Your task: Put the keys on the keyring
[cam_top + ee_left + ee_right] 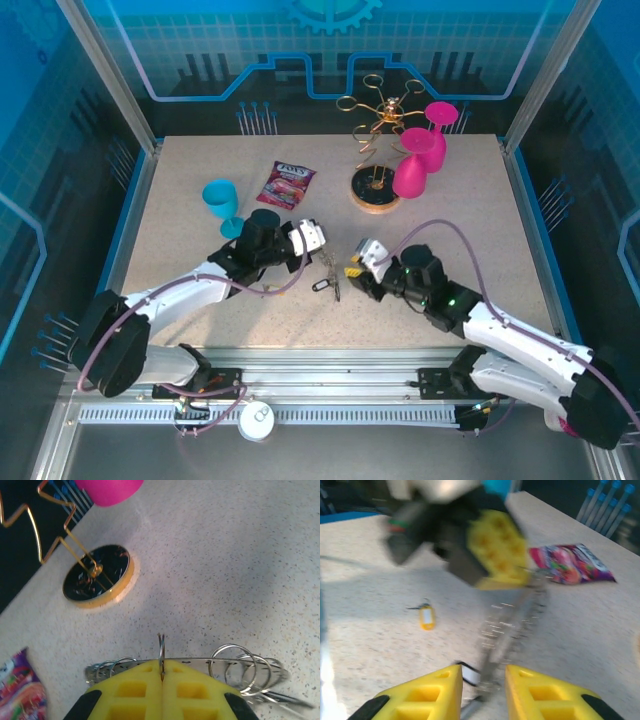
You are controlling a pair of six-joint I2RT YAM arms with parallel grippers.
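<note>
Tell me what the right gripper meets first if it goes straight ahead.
Probably the keyring, lying blurred just beyond the open right gripper; the left gripper clamping it comes after. Depth is unclear.

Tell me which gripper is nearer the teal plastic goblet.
Left. The left gripper sits just right of the goblet; the right gripper lies farther right.

Your right wrist view smears the keyring (512, 625) into streaks. On your left wrist, the left gripper (161, 674) hides its middle; the edge crops the snack packet (20, 692).
</note>
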